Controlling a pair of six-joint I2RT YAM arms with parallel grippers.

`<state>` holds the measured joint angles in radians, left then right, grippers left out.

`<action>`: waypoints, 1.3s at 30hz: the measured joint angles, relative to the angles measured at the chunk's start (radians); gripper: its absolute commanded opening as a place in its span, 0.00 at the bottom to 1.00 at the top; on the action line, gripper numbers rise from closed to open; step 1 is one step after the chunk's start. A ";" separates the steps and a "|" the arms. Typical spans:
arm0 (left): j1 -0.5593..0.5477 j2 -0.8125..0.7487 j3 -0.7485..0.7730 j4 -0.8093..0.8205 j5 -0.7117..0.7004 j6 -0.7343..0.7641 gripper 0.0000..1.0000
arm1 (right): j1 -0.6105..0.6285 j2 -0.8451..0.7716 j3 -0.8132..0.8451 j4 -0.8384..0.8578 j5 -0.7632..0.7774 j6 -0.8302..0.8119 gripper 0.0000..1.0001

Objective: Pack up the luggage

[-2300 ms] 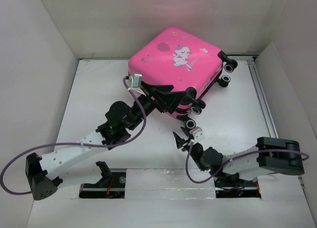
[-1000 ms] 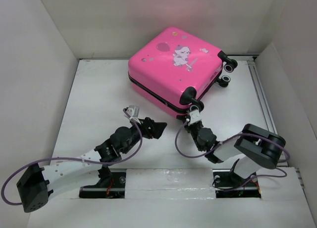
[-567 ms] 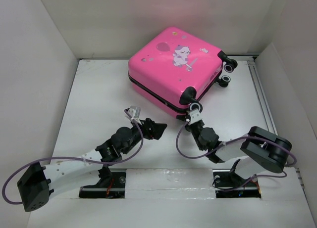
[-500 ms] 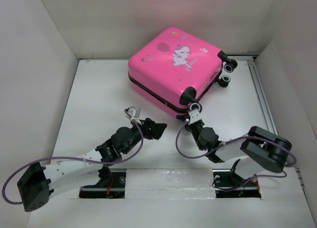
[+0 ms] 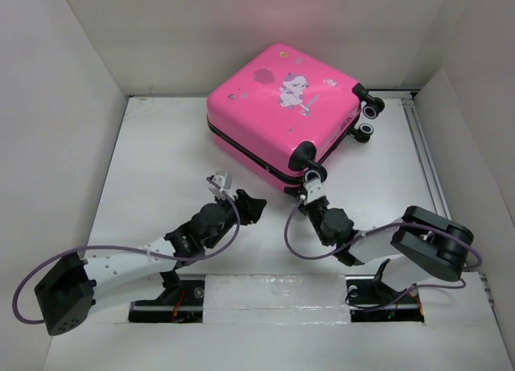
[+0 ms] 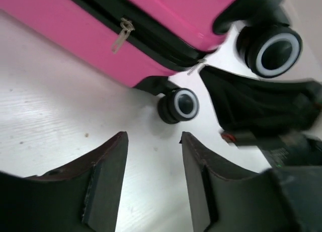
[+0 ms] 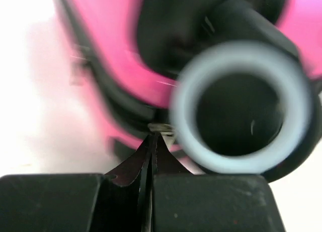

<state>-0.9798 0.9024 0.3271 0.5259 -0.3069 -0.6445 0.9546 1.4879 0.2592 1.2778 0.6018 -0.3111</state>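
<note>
Top view: the closed pink suitcase [image 5: 282, 105] lies flat, far middle of the table [image 5: 161, 162]. Left wrist: the left gripper [image 6: 153, 141] gapes empty near a wheel [image 6: 179, 105] — keep it clear. Right wrist: the right gripper [image 7: 152, 139] is pinched shut at the zipper pull [image 7: 161, 127] — confirm the catch, then draw steadily.

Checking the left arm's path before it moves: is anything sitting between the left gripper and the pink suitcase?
Nothing visible. Only bare table lies between the left gripper and the luggage; the right gripper sits off to the side, by a wheel.
</note>
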 measured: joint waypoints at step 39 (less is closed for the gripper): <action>0.190 0.010 0.052 0.140 0.185 -0.068 0.32 | -0.106 0.049 -0.084 0.016 -0.249 0.212 0.48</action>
<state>-0.7898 0.9119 0.3790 0.6659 -0.1215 -0.7120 0.8482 1.5368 0.1757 1.2938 0.3523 -0.0994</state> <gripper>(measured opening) 0.316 0.549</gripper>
